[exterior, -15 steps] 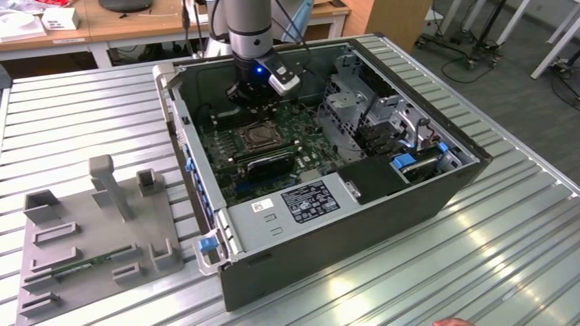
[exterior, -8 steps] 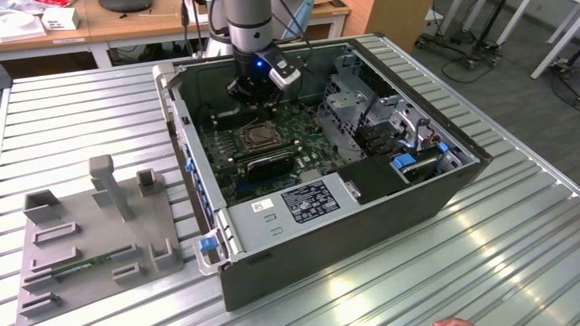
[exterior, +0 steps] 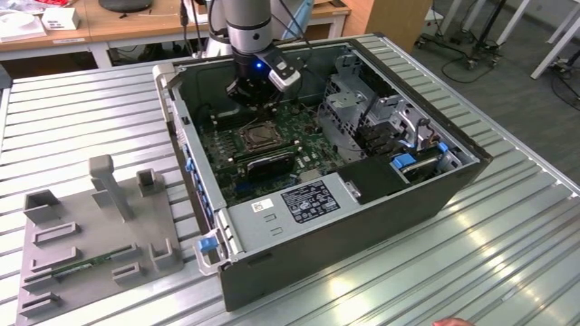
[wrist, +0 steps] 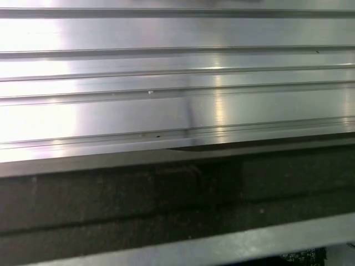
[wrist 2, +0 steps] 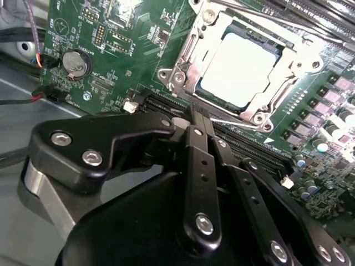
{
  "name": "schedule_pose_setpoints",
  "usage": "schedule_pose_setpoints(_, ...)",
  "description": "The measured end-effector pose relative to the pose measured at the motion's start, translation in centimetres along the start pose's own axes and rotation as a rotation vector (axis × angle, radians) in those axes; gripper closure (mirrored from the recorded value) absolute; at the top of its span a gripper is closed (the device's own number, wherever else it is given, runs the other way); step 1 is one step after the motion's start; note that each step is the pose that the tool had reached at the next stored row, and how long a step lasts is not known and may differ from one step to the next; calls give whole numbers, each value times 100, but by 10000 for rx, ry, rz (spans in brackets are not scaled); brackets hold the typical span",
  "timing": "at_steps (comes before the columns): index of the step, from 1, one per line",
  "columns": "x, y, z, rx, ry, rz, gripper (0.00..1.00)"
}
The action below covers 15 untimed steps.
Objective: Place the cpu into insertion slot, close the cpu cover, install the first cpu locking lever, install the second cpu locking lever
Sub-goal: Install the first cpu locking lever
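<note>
cpu: a flat square chip (wrist 2: 243,69) with a pale, dull silver top, glaring almost white under the light; upper right of the second wrist view, seated in the socket.
insertion slot: the dark-rimmed square socket (wrist 2: 277,49) shows as a thin black edge around the chip; in the exterior view it sits at mid-frame on the green motherboard (exterior: 303,139), inside the open computer case (exterior: 363,224).
cpu cover: the silver metal frame (wrist 2: 191,50) lies flat around the chip, which shows through its window; screws mark its corners.
locking levers: thin bright wire rods run along the frame's edges; one (wrist 2: 233,123) lies along the lower side. Whether they are latched I cannot tell.
gripper: black linkage (wrist 2: 195,113) in the lower half of the second wrist view, fingers drawn together with no gap and nothing between them, tips just short of the frame's lower-left edge, over the long memory slots (wrist 2: 249,145).
arm: in the exterior view it comes straight down from the top centre into the case, wrist (exterior: 258,85) just above the socket.
</note>
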State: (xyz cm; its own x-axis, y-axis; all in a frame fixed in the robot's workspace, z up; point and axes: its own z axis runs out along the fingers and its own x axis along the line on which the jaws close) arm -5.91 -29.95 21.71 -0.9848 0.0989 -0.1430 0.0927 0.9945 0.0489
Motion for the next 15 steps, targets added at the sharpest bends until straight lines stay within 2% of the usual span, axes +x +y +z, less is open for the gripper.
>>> schedule_pose_setpoints(5,1,4,-14,-3,-44,-2,89)
schedule_pose_setpoints(11,-13,11,-129,-13,-123,-3,89)
schedule_pose_setpoints(12,-8,10,-135,-16,-149,-5,89)
schedule_pose_setpoints(15,49,5,-144,-30,-283,-11,89)
